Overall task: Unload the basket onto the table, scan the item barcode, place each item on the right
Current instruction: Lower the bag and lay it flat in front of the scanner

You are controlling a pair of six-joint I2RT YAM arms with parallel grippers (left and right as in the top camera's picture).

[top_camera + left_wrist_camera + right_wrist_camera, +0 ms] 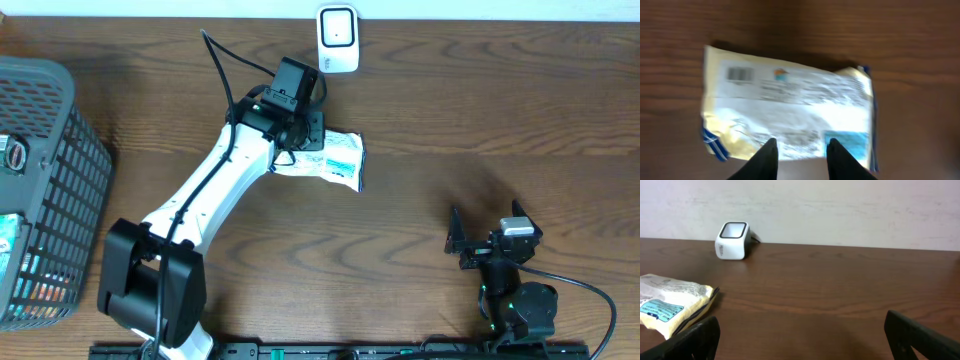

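The item, a white and yellow packet [337,158] with blue print, lies flat on the wooden table. Its barcode [740,74] faces up at the far left corner in the left wrist view. My left gripper [304,134] hovers over the packet's left end, and its dark fingertips [801,145] stand apart at the packet's [790,107] near edge, not closed on it. The white scanner [338,38] stands at the table's back edge, just beyond the packet. My right gripper [490,246] rests wide open at the front right, with nothing between its fingers [802,330]. It faces the scanner [732,240] and packet [670,302].
A dark wire basket [45,190] holding several items stands at the left edge of the table. A black cable runs along the left arm. Bare wood lies between the packet and the right gripper.
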